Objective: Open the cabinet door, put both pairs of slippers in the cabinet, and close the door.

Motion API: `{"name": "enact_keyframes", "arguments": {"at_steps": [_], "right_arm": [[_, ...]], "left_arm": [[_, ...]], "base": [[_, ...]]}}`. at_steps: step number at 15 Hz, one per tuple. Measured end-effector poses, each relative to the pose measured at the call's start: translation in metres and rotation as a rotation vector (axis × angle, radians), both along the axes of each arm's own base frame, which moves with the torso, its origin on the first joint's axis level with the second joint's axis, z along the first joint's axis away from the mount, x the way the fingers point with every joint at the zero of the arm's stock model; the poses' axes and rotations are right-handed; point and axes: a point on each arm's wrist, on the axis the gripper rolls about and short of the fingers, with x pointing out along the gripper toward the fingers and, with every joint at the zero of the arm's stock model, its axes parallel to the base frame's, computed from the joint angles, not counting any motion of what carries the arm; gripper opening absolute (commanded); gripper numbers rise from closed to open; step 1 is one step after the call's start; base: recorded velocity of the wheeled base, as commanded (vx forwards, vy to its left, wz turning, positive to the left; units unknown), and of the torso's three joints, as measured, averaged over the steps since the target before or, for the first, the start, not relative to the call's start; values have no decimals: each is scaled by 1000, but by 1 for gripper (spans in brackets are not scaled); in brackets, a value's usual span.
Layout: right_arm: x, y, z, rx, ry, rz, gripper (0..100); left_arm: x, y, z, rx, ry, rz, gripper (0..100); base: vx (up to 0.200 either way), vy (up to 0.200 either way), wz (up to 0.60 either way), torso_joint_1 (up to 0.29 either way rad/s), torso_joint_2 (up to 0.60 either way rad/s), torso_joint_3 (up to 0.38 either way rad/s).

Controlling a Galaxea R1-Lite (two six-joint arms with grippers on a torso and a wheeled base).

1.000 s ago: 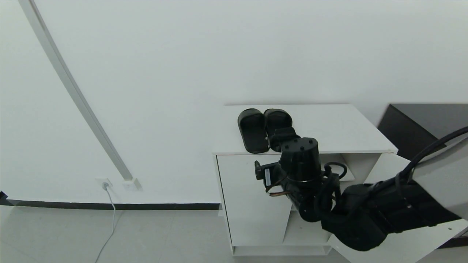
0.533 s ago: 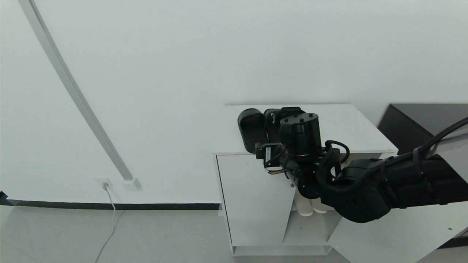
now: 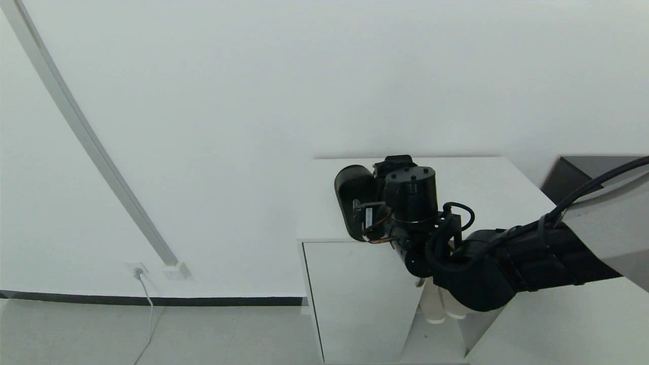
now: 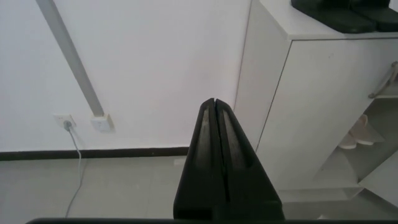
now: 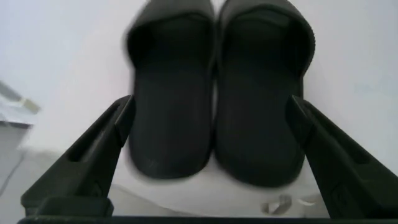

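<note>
Risen over the cabinet top (image 3: 487, 187), right tool (image 5: 211, 106) spreads wide at black slippers (image 5: 171, 93); left tool (image 4: 215, 104) closed.

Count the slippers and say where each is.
4. A black slipper and a second black slipper lie side by side on the cabinet top; a white slipper and a second white slipper sit inside the cabinet, partly hidden.

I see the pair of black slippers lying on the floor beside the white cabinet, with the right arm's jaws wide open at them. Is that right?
Not quite. The black slippers lie on top of the white cabinet, not on the floor beside it; the head view shows this. The rest holds: the right arm's jaws are wide open at them.
</note>
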Motion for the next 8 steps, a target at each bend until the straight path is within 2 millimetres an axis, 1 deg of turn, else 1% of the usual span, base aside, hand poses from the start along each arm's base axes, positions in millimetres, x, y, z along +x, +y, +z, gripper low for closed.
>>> {"name": "enact_keyframes", "arguments": {"at_steps": [3, 6, 8], "right_arm": [[14, -10, -7, -15, 13, -33, 100], [21, -11, -14, -23, 23, -26, 100], [33, -13, -16, -33, 20, -22, 100]], "left_arm": [[0, 0, 0, 0, 0, 0, 0], [0, 0, 0, 0, 0, 0, 0], [0, 0, 0, 0, 0, 0, 0]], "base": [[0, 0, 0, 0, 0, 0], [0, 0, 0, 0, 0, 0], [0, 0, 0, 0, 0, 0]]}}
